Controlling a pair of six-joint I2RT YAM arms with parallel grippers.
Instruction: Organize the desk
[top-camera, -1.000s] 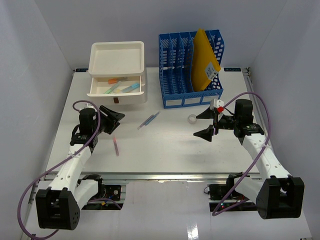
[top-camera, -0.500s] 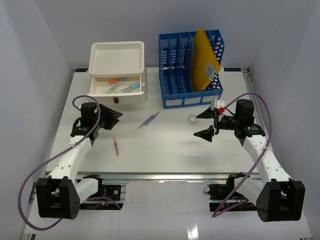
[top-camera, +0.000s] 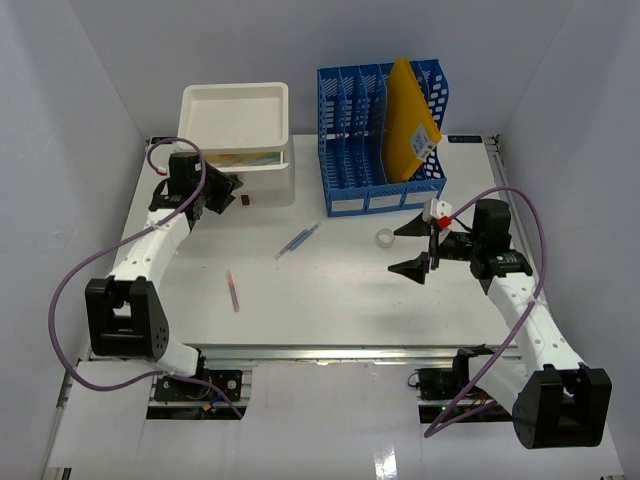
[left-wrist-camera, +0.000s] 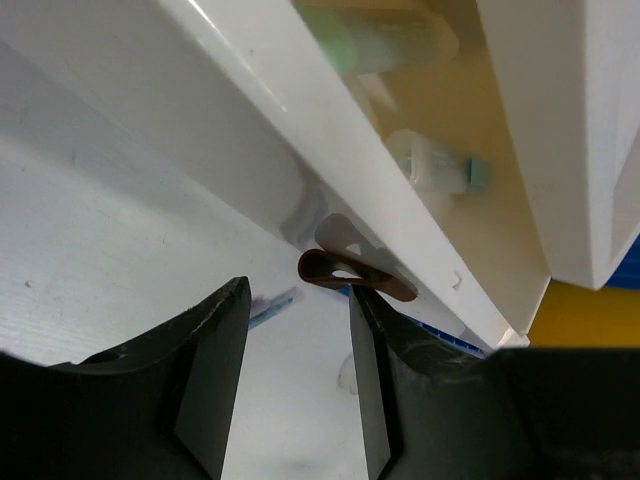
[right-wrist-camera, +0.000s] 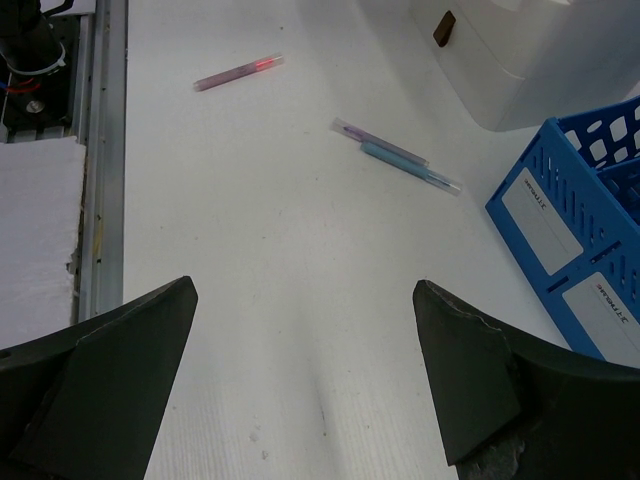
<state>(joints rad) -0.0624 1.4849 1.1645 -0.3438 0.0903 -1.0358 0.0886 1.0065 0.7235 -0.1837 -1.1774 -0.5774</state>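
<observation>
Since a second ago my left tool (top-camera: 226, 190) has swung to the upper left of the top view, up beside the white drawer box (top-camera: 236, 118), whose drawer (left-wrist-camera: 300, 150) now sits pushed almost shut. Its fingers stand apart, gripping nothing, with the brown pull tab (left-wrist-camera: 356, 276) just beyond them. My right tool (top-camera: 421, 246) hangs spread wide at centre right. The white tabletop (top-camera: 330, 300) fills the middle of that view and carries a red pen (top-camera: 232, 292).

No legible text, file-rack labels (right-wrist-camera: 541, 216) unreadable
</observation>
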